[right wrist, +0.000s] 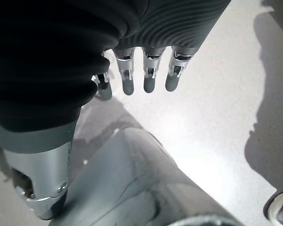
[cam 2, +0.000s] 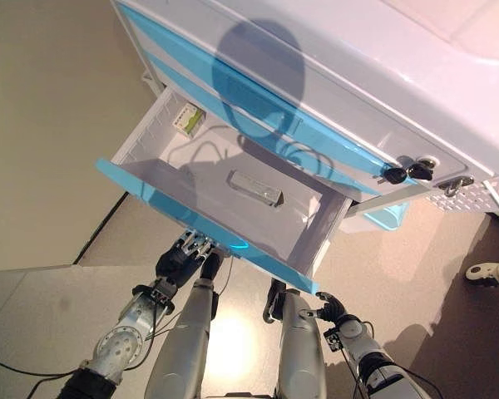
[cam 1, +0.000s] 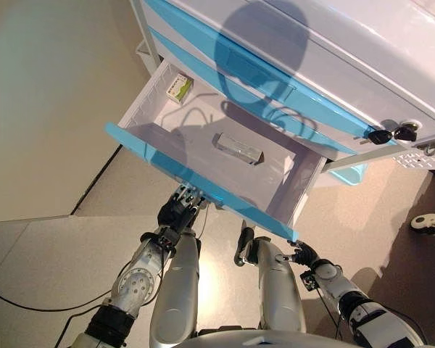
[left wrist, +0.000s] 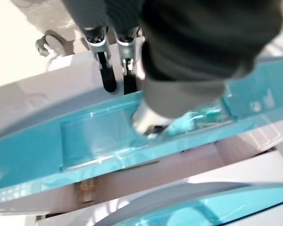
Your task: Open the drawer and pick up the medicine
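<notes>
Drawer: a white drawer point(cam 1: 159, 90) with a blue front point(cam 1: 181, 174) stands pulled well out of a white cabinet point(cam 1: 362, 65) with blue drawer fronts.
Medicine: a small green and white box point(cam 1: 179, 87) lies in the drawer's far left corner, against the side wall.
Second pack: a longer silvery pack point(cam 1: 239, 148) lies flat near the middle of the drawer floor, well apart from the box.
Left hand: the left hand point(cam 1: 176, 212) sits at the near side of the blue front, beneath its lower edge. In its wrist view two fingers point(left wrist: 107, 75) point straight past the front's edge while the thumb rests in the handle recess, so it looks hooked on the front rather than clenched.
Right hand: the right hand point(right wrist: 148, 70) hangs low to the right, over the floor, fingers straight and relaxed, grasping nothing.
Keys: a bunch of keys point(cam 1: 394, 133) hangs in a lock on the cabinet's right side.
Progress: judged from how it lies, the drawer is open enough to reach in; neither pack is lifted yet.
Handling: the box is probably light card, stiff but easy to crush, and likely to slide on the smooth drawer floor.
Where to hold: best pinched across its two long sides from above, away from the wall.
</notes>
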Robot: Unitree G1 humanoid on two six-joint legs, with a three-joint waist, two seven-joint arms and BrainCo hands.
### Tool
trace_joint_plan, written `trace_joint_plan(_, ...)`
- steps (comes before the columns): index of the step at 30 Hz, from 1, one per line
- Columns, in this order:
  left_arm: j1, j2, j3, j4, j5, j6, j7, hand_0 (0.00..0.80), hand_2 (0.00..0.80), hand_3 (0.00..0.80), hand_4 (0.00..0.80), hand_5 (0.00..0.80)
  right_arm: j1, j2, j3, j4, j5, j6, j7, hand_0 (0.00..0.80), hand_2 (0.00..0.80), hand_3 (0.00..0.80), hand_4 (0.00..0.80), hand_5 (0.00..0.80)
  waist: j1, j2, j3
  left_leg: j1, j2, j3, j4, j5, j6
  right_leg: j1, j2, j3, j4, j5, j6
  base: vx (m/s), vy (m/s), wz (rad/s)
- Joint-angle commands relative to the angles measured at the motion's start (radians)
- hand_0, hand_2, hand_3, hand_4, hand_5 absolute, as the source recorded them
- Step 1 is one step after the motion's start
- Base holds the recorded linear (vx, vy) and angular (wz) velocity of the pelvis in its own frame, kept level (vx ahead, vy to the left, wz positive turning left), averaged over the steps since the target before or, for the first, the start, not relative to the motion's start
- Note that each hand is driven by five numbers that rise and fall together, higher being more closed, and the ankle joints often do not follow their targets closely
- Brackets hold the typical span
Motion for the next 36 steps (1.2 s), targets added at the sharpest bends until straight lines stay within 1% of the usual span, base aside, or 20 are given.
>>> trace_joint_plan(1,-0.033,-0.111,-0.055,-0.352,-0.036,-0.044,-0.139,0.000,0.000,0.000,0.000,0.000,0.013,-0.038,0.053,0.039,-0.010,0.027,-0.014,0.000,0.000,0.000,0.000,0.000,0.003,0.053,-0.075,-0.041,-0.015,0.025,0.070,-0.063,0.071,0.007,0.026,-0.010,-0.102,0.099,0.019,0.000,0.000,0.00)
trace_joint_plan(2,-0.033,-0.111,-0.055,-0.351,-0.036,-0.044,-0.139,0.000,0.000,0.000,0.000,0.000,0.013,-0.038,0.053,0.038,-0.010,0.027,-0.014,0.000,0.000,0.000,0.000,0.000,0.004,0.053,-0.075,-0.040,-0.015,0.025,0.070,-0.063,0.071,0.007,0.027,-0.010,-0.102,0.099,0.019,0.000,0.000,0.00)
trace_joint_plan(7,0.048,-0.102,-0.048,-0.198,-0.035,0.003,-0.098,0.000,0.000,0.000,0.000,0.000,0.016,-0.055,0.031,0.016,-0.010,0.043,-0.025,0.000,0.000,0.000,0.000,0.000,0.004,0.055,-0.066,-0.036,-0.012,0.032,0.074,-0.066,0.079,0.015,0.030,-0.003,-0.108,0.102,0.021,0.000,0.000,0.00)
trace_joint_plan(12,0.135,-0.093,-0.018,0.008,-0.020,0.060,-0.059,0.000,0.000,0.000,0.000,0.000,0.022,-0.074,0.011,0.012,-0.021,0.065,-0.032,0.000,0.000,0.000,0.000,0.000,0.002,0.061,-0.064,-0.019,-0.007,0.039,0.071,-0.071,0.088,0.027,0.032,0.012,-0.115,0.107,0.025,0.039,0.024,-0.02)
trace_joint_plan(13,0.177,-0.097,0.002,0.116,-0.018,0.087,-0.043,0.000,0.000,0.000,0.000,0.000,0.028,-0.081,0.000,0.009,-0.025,0.071,-0.035,0.000,0.000,0.000,0.000,0.000,0.000,0.063,-0.064,-0.012,-0.005,0.046,0.070,-0.074,0.092,0.034,0.034,0.018,-0.121,0.111,0.027,0.040,0.026,-0.09)
trace_joint_plan(14,0.177,-0.097,0.002,0.117,-0.018,0.087,-0.044,0.000,0.000,0.000,0.000,0.000,0.028,-0.081,0.000,0.009,-0.025,0.071,-0.035,0.000,0.000,0.000,0.000,0.000,0.000,0.063,-0.064,-0.012,-0.005,0.046,0.070,-0.074,0.092,0.034,0.034,0.018,-0.121,0.111,0.027,0.044,0.031,-0.11)
trace_joint_plan(15,0.187,-0.102,0.048,0.234,-0.002,0.104,-0.032,0.000,0.000,0.000,0.000,0.000,0.031,-0.086,-0.009,0.008,-0.026,0.073,-0.033,0.000,0.000,0.000,0.000,0.000,-0.001,0.064,-0.067,-0.008,-0.004,0.050,0.068,-0.075,0.093,0.038,0.034,0.022,-0.126,0.112,0.029,0.027,0.021,-0.15)
trace_joint_plan(18,0.203,-0.115,0.089,0.432,0.037,0.138,-0.045,0.000,0.000,0.000,0.000,0.000,0.040,-0.099,-0.028,0.008,-0.034,0.077,-0.038,0.000,0.000,0.000,0.000,0.000,-0.008,0.067,-0.069,0.001,-0.002,0.055,0.062,-0.076,0.098,0.044,0.036,0.031,-0.134,0.117,0.031,0.038,0.032,-0.09)
trace_joint_plan(21,0.187,-0.135,0.149,0.601,0.083,0.129,-0.055,0.000,0.000,0.000,0.000,0.000,0.044,-0.104,-0.041,0.007,-0.036,0.081,-0.044,0.000,0.000,0.000,0.000,0.000,-0.015,0.071,-0.070,0.016,0.001,0.067,0.053,-0.078,0.104,0.051,0.039,0.044,-0.143,0.123,0.034,0.038,0.057,-0.11)
trace_joint_plan(22,0.168,-0.149,0.205,0.706,0.111,0.109,-0.053,0.000,0.000,0.000,0.000,0.000,0.051,-0.107,-0.049,-0.002,-0.035,0.081,-0.049,0.000,0.000,0.000,0.000,0.000,-0.020,0.071,-0.073,0.027,0.003,0.078,0.045,-0.080,0.107,0.056,0.040,0.056,-0.156,0.131,0.037,0.032,0.048,-0.21)
trace_joint_plan(23,0.167,-0.149,0.205,0.707,0.112,0.109,-0.054,0.000,0.000,0.000,0.000,0.000,0.051,-0.107,-0.049,-0.002,-0.035,0.081,-0.049,0.000,0.000,0.000,0.000,0.000,-0.020,0.071,-0.073,0.027,0.003,0.078,0.045,-0.080,0.107,0.056,0.040,0.057,-0.156,0.131,0.037,0.047,0.070,-0.28)
trace_joint_plan(24,0.132,-0.160,0.278,0.818,0.145,0.072,-0.041,0.000,0.000,0.000,0.000,0.000,0.056,-0.101,-0.059,0.000,-0.026,0.080,-0.053,0.000,0.000,0.000,0.000,0.000,-0.025,0.072,-0.079,0.043,0.004,0.090,0.034,-0.082,0.109,0.065,0.041,0.070,-0.170,0.137,0.040,0.022,0.040,-0.26)
trace_joint_plan(25,0.131,-0.160,0.278,0.819,0.146,0.072,-0.042,0.000,0.000,0.000,0.000,0.000,0.056,-0.101,-0.059,0.000,-0.026,0.080,-0.053,0.000,0.000,0.000,0.000,0.000,-0.025,0.072,-0.079,0.044,0.004,0.090,0.034,-0.082,0.109,0.065,0.041,0.070,-0.170,0.137,0.040,0.034,0.047,-0.36)
trace_joint_plan(27,0.087,-0.167,0.376,0.957,0.192,0.030,-0.026,0.000,0.000,0.000,0.000,0.000,0.062,-0.096,-0.078,0.004,-0.003,0.073,-0.063,0.000,0.000,0.000,0.000,0.000,-0.031,0.071,-0.088,0.069,0.006,0.104,0.016,-0.084,0.110,0.082,0.044,0.085,-0.191,0.147,0.045,0.017,0.057,-0.29)
trace_joint_plan(28,0.064,-0.168,0.416,1.006,0.212,0.012,-0.019,0.000,0.000,0.000,0.000,0.000,0.063,-0.091,-0.084,0.009,0.008,0.069,-0.066,0.000,0.000,0.000,0.000,0.000,-0.034,0.073,-0.094,0.071,0.007,0.115,-0.007,-0.054,0.114,0.081,0.046,0.089,-0.215,0.179,0.042,0.006,0.104,-0.13)
trace_joint_plan(29,0.042,-0.159,0.444,1.057,0.285,-0.006,-0.010,0.000,0.000,0.000,0.000,0.000,0.063,-0.088,-0.092,0.012,0.025,0.063,-0.070,0.000,0.000,0.000,0.000,0.000,-0.038,0.072,-0.100,0.090,0.009,0.124,-0.024,-0.052,0.113,0.092,0.050,0.098,-0.233,0.185,0.045,0.070,0.147,-0.15)
trace_joint_plan(30,0.018,-0.126,0.487,1.131,0.448,-0.038,0.021,0.000,0.000,0.000,0.000,0.000,0.071,-0.081,-0.114,0.016,0.067,0.050,-0.074,0.000,0.000,0.000,0.000,0.000,-0.048,0.069,-0.119,0.141,0.017,0.149,-0.071,-0.046,0.111,0.132,0.062,0.121,-0.286,0.208,0.056,0.123,0.098,-0.26)
trace_joint_plan(32,0.013,-0.120,0.491,1.129,0.478,-0.049,0.022,0.000,0.000,0.000,0.000,0.000,0.073,-0.083,-0.118,0.014,0.075,0.045,-0.076,0.000,0.000,0.000,0.000,0.000,-0.048,0.067,-0.121,0.160,0.018,0.157,-0.085,-0.044,0.111,0.147,0.064,0.126,-0.302,0.214,0.058,0.094,0.069,-0.67)
trace_joint_plan(34,0.001,-0.082,0.479,1.174,0.657,-0.049,0.034,0.000,0.000,0.000,0.000,0.000,0.079,-0.082,-0.141,0.021,0.108,0.036,-0.077,0.000,0.000,0.000,0.000,0.000,-0.055,0.064,-0.134,0.213,0.019,0.173,-0.131,-0.036,0.109,0.195,0.070,0.140,-0.357,0.236,0.070,0.142,0.079,-0.68)
trace_joint_plan(36,-0.008,-0.064,0.478,1.192,0.704,-0.050,0.038,0.000,0.000,0.000,0.000,0.000,0.082,-0.089,-0.162,0.021,0.128,0.032,-0.075,0.000,0.000,0.000,0.000,0.000,-0.061,0.063,-0.148,0.259,0.018,0.189,-0.177,-0.028,0.107,0.235,0.077,0.150,-0.407,0.257,0.081,0.123,0.076,-0.36)
